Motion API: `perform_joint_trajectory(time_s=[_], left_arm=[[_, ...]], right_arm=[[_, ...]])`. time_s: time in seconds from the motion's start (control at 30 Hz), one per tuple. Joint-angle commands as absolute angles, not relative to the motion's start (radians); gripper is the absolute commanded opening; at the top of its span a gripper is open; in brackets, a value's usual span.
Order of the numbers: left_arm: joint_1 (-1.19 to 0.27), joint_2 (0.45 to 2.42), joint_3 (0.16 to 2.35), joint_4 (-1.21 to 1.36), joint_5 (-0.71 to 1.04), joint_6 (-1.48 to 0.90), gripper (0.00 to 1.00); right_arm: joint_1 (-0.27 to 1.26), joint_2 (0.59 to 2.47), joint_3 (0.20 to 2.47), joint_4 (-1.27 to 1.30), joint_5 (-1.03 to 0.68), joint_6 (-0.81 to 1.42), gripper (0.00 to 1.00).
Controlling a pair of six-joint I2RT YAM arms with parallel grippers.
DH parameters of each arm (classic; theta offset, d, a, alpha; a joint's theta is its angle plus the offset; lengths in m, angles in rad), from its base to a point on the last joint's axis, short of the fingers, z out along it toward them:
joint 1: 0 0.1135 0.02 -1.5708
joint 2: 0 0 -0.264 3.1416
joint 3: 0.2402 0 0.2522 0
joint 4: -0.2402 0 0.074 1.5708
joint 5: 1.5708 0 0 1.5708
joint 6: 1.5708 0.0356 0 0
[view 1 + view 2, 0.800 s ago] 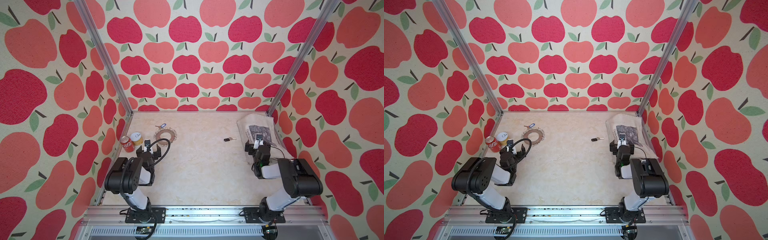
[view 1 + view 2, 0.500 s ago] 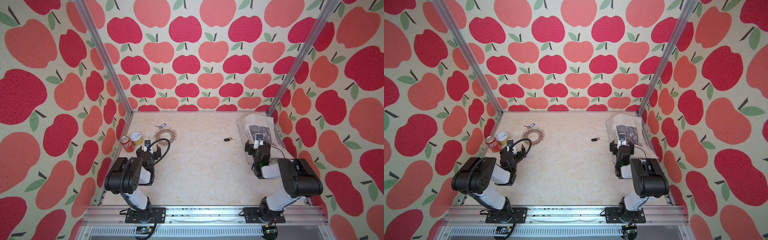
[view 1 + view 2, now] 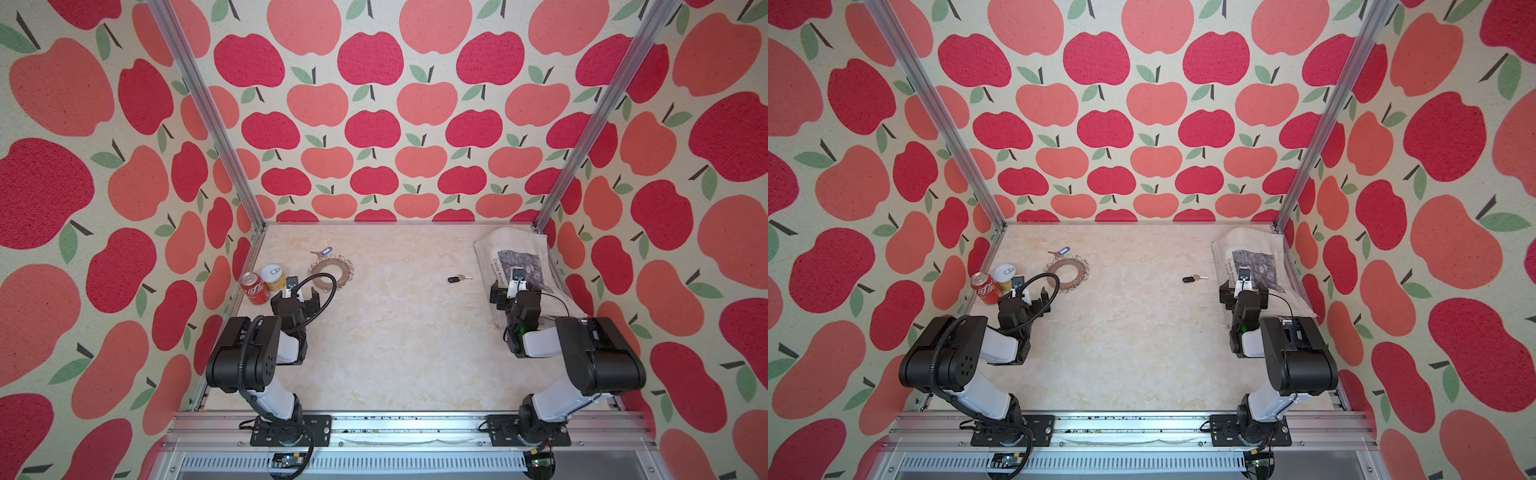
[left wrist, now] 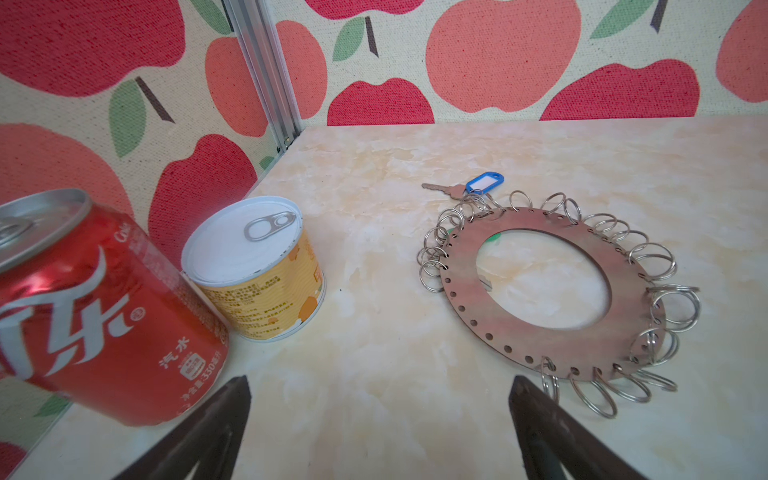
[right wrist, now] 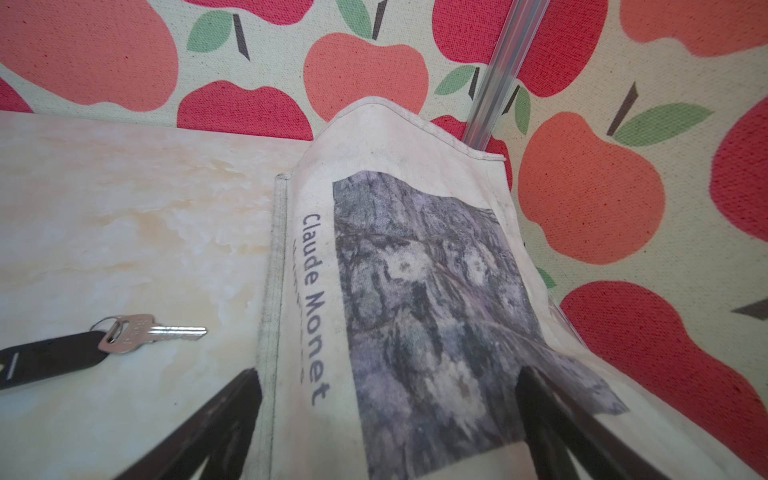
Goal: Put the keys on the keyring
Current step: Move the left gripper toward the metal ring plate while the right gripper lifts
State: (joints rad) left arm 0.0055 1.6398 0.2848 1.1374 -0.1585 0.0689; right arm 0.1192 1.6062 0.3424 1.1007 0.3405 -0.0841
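Cream tabletop (image 3: pixel 395 332) stretches open between keyring (image 3: pixel 330 272) and key (image 3: pixel 457 279).

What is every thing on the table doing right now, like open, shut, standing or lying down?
Red can: standing.
Yellow tin: standing, lid shut.
Keyring: lying flat, brown side up.
Blue-tag key: lying flat beside the keyring.
Black-tag key: lying flat, alone.
Cloth bag: lying down.
Left pincer: open, empty.
Right pincer: open, empty.
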Motion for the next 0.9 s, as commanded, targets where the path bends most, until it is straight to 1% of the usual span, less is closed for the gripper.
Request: perform_joint_trajectory(time_s=[0.0, 0.1, 0.13, 0.17, 0.23, 0.3, 0.4, 0.47, 0.6, 0.77, 0.87], left_arm=[[0.012, 1.625, 0.299, 1.113, -0.124, 0.060, 0.99], [0.002, 1.594, 0.268, 1.159, -0.136, 0.069, 0.99], [-0.010, 1.569, 0.262, 1.154, -0.153, 0.084, 0.99], [-0.042, 1.538, 0.279, 1.107, -0.208, 0.108, 0.99], [-0.101, 1.459, 0.373, 0.897, -0.248, 0.162, 0.99], [-0.127, 1.403, 0.491, 0.604, -0.254, 0.133, 0.99], [-0.136, 1.390, 0.596, 0.407, -0.197, 0.060, 0.99], [-0.156, 1.414, 0.684, 0.277, -0.194, 0.024, 0.99], [-0.163, 1.509, 0.862, 0.060, -0.107, -0.056, 0.99], [-0.164, 1.671, 1.060, -0.099, 0.010, -0.147, 0.99], [-0.170, 1.771, 1.161, -0.164, 0.056, -0.180, 1.00]], right_arm=[[0.115, 1.599, 0.348, 1.049, 0.324, -0.050, 0.99], [0.120, 1.589, 0.345, 1.054, 0.324, -0.061, 0.99], [0.131, 1.562, 0.345, 1.025, 0.323, -0.074, 0.99], [0.135, 1.534, 0.342, 1.008, 0.310, -0.084, 0.99], [0.176, 1.464, 0.361, 0.930, 0.399, -0.113, 0.99], [0.201, 1.373, 0.435, 0.692, 0.429, -0.098, 0.99], [0.217, 1.281, 0.545, 0.408, 0.424, -0.046, 0.99], [0.227, 1.238, 0.594, 0.275, 0.400, -0.010, 0.99], [0.237, 1.191, 0.672, 0.073, 0.310, 0.054, 0.99], [0.263, 1.172, 0.749, -0.102, 0.250, 0.099, 0.99], [0.286, 1.166, 0.778, -0.153, 0.217, 0.120, 0.99]])
